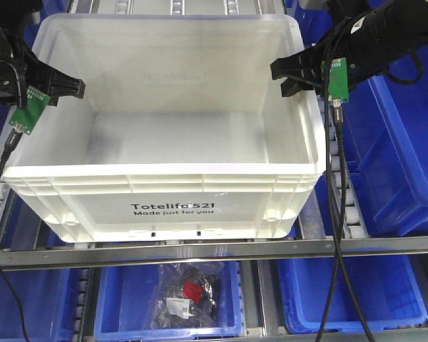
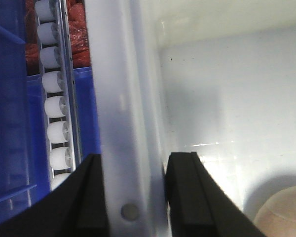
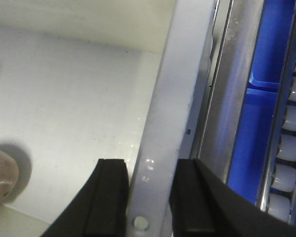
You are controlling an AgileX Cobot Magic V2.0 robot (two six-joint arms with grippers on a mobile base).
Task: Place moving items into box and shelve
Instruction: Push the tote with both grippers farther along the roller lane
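Because each gripper straddles a side rim with one finger inside and one outside, you have the left gripper (image 1: pixel 70 87) and right gripper (image 1: pixel 289 75) pinching the box (image 1: pixel 172 206) between them, apparently to carry it level over the roller rails (image 2: pixel 55 116).

Both arms (image 1: pixel 385 35) forward, jaws clamped on the box's side rims.
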